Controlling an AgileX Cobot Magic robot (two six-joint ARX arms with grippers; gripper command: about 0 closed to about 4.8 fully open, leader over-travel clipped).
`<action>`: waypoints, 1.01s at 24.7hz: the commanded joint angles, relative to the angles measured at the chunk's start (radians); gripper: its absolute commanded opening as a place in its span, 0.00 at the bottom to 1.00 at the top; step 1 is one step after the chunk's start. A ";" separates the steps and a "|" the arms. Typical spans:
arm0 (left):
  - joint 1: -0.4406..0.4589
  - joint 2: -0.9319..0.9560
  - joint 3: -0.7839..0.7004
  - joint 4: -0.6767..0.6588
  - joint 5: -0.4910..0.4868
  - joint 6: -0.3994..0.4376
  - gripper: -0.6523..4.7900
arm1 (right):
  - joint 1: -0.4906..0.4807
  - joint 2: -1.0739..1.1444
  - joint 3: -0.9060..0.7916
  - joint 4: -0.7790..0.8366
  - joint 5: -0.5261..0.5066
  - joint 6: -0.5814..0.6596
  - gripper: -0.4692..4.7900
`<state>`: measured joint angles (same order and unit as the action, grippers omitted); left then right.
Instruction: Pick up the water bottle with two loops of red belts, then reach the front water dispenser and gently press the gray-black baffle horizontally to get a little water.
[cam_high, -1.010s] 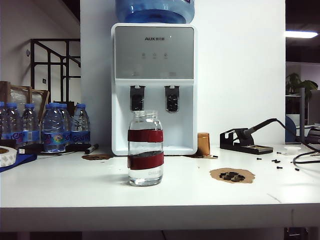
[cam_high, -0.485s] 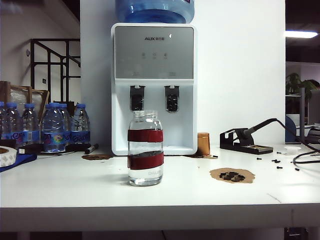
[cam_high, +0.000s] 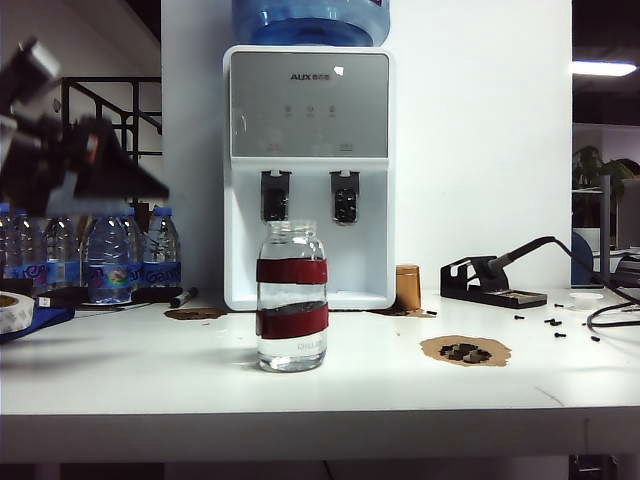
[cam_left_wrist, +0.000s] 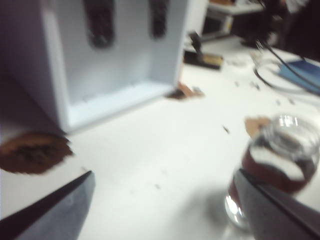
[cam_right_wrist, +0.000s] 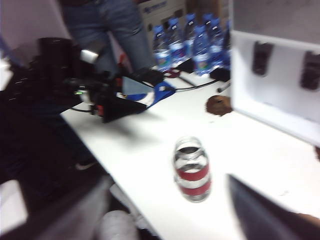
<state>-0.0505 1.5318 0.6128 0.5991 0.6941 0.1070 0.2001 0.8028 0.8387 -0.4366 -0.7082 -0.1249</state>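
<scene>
- On the tabletop (cam_high: 400, 385) stood one water bottle (cam_high: 291, 297) with two red bands, before one water dispenser (cam_high: 309, 175) with two paddles.
- Left hand (cam_left_wrist: 165, 205) and right hand (cam_right_wrist: 165, 210) both hung open, empty.

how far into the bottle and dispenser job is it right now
Nothing is done: the water bottle stands untouched on the table before the water dispenser. In hand: the left end effector hangs open beside the bottle, and the right end effector is open above the table's near edge. Left: grasping, lifting, pressing a gray-black baffle.
</scene>
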 joint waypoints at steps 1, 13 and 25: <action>-0.006 0.091 0.002 0.011 0.083 0.106 1.00 | 0.000 -0.005 0.004 0.012 -0.014 -0.011 0.88; -0.054 0.360 -0.027 0.087 0.408 0.394 1.00 | 0.000 0.064 0.003 0.120 0.193 -0.085 0.88; -0.183 0.462 -0.026 0.318 0.170 0.389 1.00 | 0.000 0.173 -0.021 0.239 0.158 -0.087 1.00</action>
<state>-0.2192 1.9877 0.5854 0.8726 0.9047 0.4946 0.2005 0.9695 0.8261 -0.2539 -0.5323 -0.2134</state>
